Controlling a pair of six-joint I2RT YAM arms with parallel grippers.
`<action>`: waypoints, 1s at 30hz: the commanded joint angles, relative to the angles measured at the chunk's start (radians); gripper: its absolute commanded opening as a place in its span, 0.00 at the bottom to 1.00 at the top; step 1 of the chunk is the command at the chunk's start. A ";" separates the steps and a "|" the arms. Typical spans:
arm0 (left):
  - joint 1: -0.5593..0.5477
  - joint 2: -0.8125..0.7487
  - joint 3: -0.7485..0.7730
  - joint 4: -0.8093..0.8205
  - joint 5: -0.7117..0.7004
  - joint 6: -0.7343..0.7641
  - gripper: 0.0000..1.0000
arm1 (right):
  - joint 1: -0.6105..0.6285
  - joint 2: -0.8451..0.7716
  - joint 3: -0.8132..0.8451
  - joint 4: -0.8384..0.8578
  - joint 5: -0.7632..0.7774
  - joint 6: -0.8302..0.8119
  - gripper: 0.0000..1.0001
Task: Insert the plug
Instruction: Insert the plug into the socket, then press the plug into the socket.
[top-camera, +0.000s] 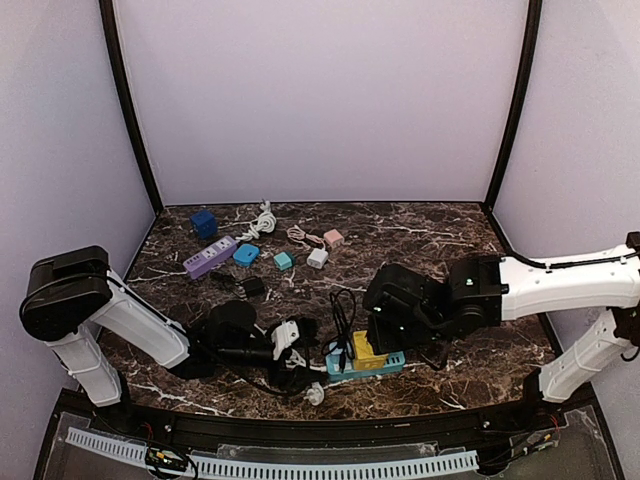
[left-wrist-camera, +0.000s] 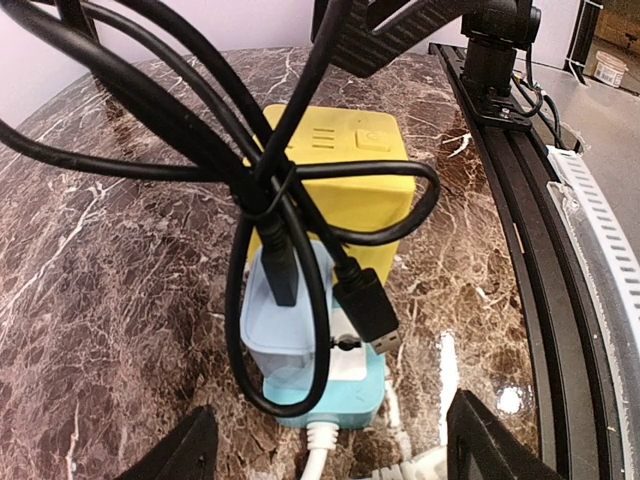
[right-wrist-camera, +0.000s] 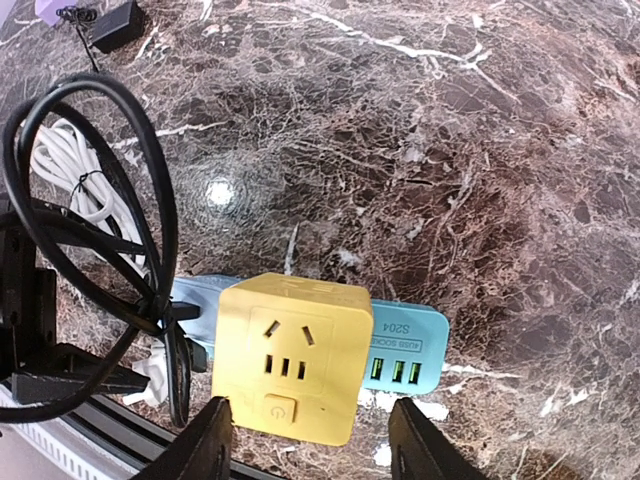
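From above, the yellow cube adapter (top-camera: 366, 350) sits atop the teal power strip (top-camera: 396, 362) near the counter's (top-camera: 440, 240) front edge. Left wrist: the left hand (left-wrist-camera: 330, 450) is spread and empty at the strip's end. Right wrist: the right hand (right-wrist-camera: 310, 440) is spread astride the adapter. Seating seems underway, and next wants a straight downward push.

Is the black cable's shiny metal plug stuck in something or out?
Out. The USB plug dangles free, metal tip bare, over the blue power strip.
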 joint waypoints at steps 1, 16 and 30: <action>-0.011 -0.009 -0.002 -0.005 -0.003 0.007 0.70 | 0.004 -0.018 -0.005 -0.017 0.030 0.045 0.51; -0.019 -0.009 -0.004 -0.008 -0.013 0.010 0.70 | -0.039 0.018 0.098 0.069 -0.023 -0.141 0.00; -0.025 -0.019 -0.017 -0.007 -0.025 0.002 0.70 | -0.099 0.081 -0.208 0.255 -0.242 -0.033 0.00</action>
